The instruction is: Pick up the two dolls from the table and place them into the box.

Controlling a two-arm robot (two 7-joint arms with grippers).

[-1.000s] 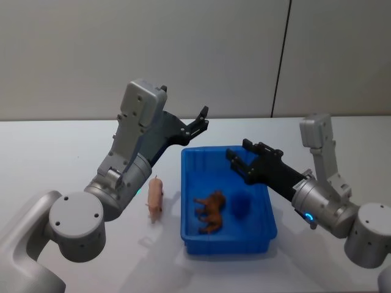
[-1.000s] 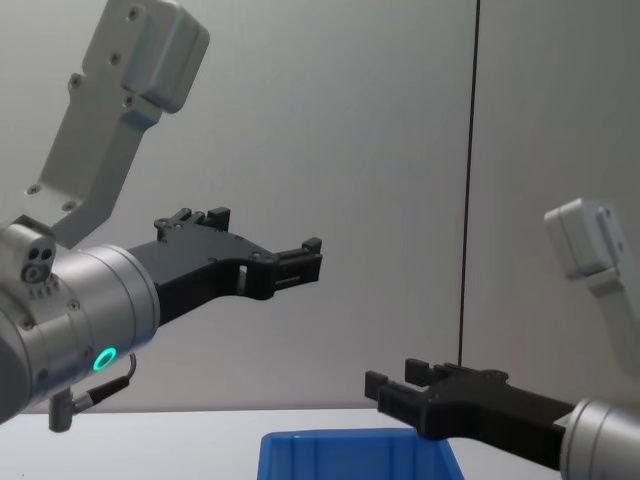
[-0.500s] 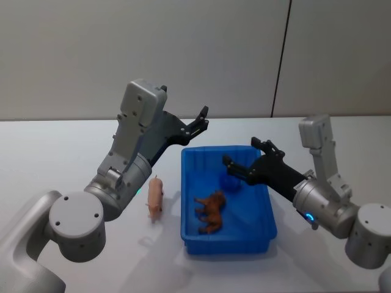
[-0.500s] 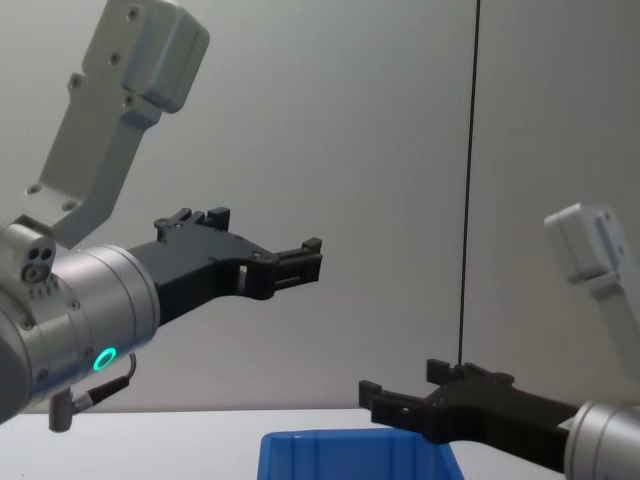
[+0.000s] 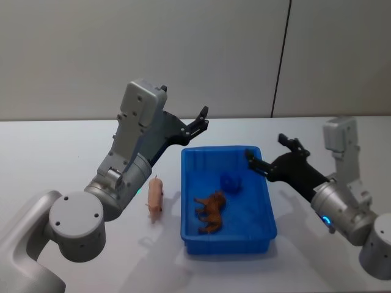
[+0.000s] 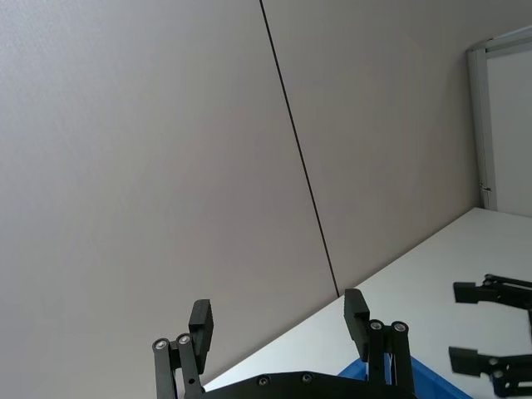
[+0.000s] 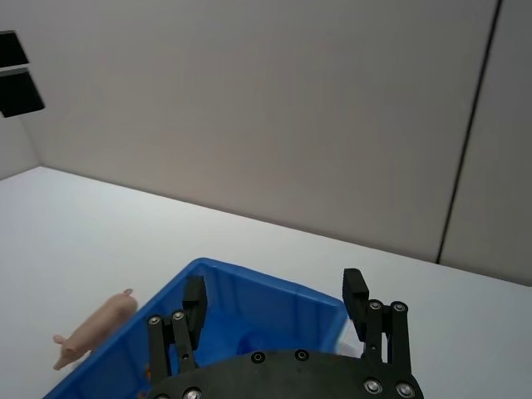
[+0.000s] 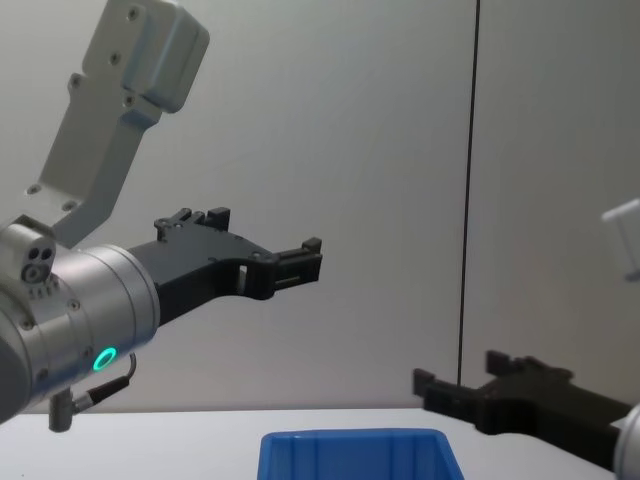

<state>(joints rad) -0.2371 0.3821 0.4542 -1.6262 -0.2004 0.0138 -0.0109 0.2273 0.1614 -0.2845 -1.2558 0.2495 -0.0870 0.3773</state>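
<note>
Head view: the blue box (image 5: 227,244) sits mid-desk and holds two dolls. A brown four-legged animal (image 5: 211,212) lies near its centre, and a small dark-blue doll (image 5: 231,182) sits just beyond it, the two close but apart. A third figure, a pink pig (image 5: 155,196), lies on the white desk (image 5: 55,159) just beside the box's left wall. The left gripper (image 5: 204,118) hangs raised past the box's far left corner, fingers apart and empty. The right gripper (image 5: 266,146) is over the far right corner of the box, also spread and empty.

The pig looks like a small moulded toy, so probably light, stiff and a little slick. It is long and narrow, so the sure hold would be across the middle of its body, not at the snout or legs. It could easily skid or roll if nudged.

Chest view: the left gripper (image 8: 308,262) is held high above the box rim (image 8: 350,437), and the right gripper (image 8: 458,372) is lower, just above the rim's right end.

Left wrist view: the left gripper's own two fingers (image 6: 199,320) stand wide apart with nothing between them.

Right wrist view: the right gripper's fingers (image 7: 355,293) are parted over the box, with the pig (image 7: 93,339) outside the wall.
</note>
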